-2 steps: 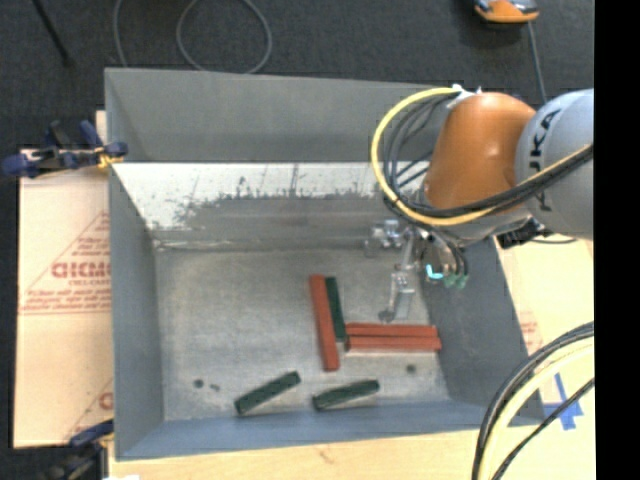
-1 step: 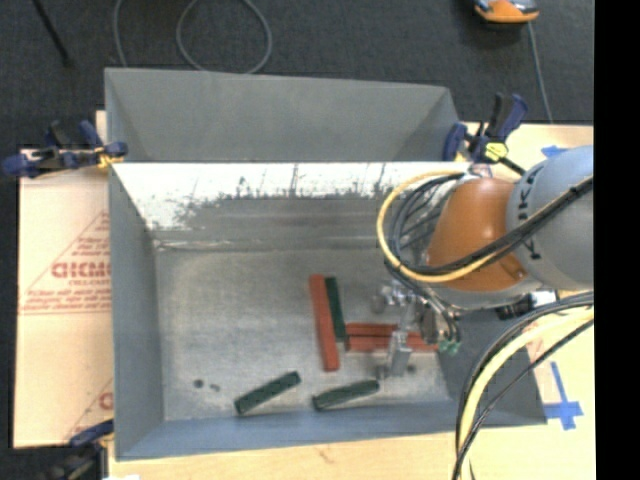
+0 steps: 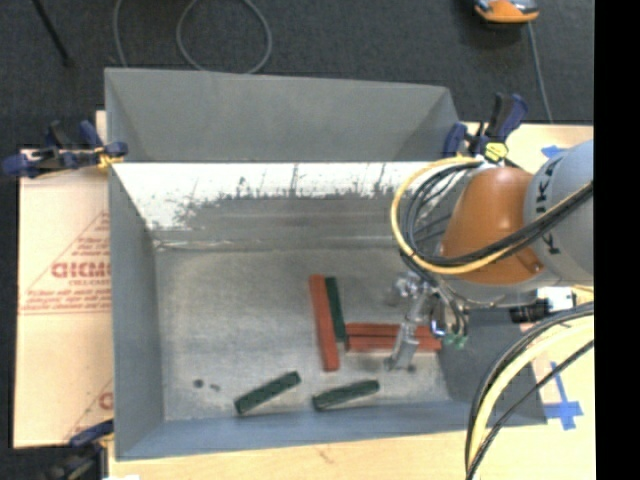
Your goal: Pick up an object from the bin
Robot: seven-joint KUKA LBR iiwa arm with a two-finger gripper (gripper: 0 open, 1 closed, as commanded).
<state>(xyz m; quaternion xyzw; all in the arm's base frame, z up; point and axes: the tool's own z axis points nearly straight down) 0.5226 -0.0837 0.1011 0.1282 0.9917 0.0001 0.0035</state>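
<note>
My gripper point(image 3: 408, 350) hangs low at the right side of the bin floor, over the right part of two red sticks point(image 3: 372, 339) that lie crosswise side by side. Whether it touches them I cannot tell. Left of it a long red stick point(image 3: 323, 326) lies lengthwise, with a dark green stick point(image 3: 335, 311) tight against its right side. The crosswise sticks' left ends meet these two.
Two more dark green sticks lie near the bin's front wall, one point(image 3: 267, 392) at the middle and one point(image 3: 345, 395) to its right, just in front of the gripper. The arm with its orange cover and cables overhangs the bin's right side.
</note>
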